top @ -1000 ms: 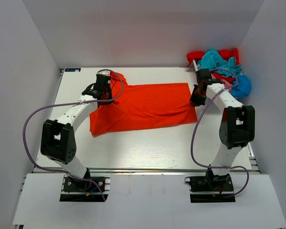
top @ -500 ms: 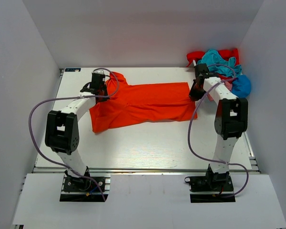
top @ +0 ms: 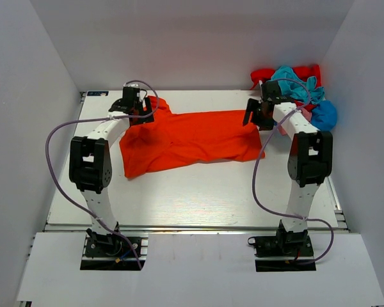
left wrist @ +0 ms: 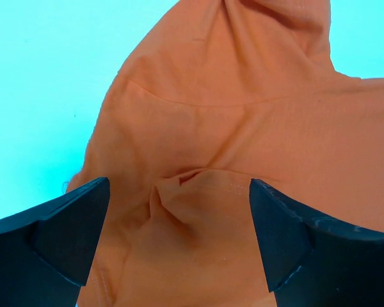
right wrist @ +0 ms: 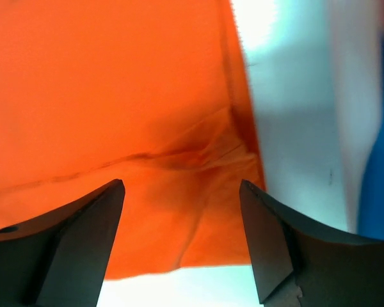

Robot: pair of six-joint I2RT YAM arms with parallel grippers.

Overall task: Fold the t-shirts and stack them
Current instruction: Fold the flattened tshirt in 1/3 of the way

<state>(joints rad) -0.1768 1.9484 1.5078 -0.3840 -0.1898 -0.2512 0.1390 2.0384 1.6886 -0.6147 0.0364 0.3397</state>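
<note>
Surface: a white table [top: 198, 192] with a faint wood grain, rectangular, matte.
Room: plain white panels [top: 179, 45] close it in on the left, the far side and the right.
Orange-red t-shirt [top: 192, 137]: spread across the far middle of the table. The cloth is soft and matte with shallow wrinkles, smoother on the right and rumpled on the left.
Other t-shirts [top: 294, 86]: a crumpled heap at the far right corner, teal lying over red, with a blue bundle [top: 324, 115] at its near side.
Left gripper [left wrist: 179, 217]: over the shirt's far left part. Its dark wedge-shaped fingers are spread wide, and a small raised pucker of cloth lies between them, not pinched.
Right gripper [right wrist: 182, 211]: over the shirt's far right corner. Its fingers are spread wide above a stitched seam and a crease, beside the shirt's edge.
Arms: white links with black joints, trailing purple cables [top: 51, 137].
</note>
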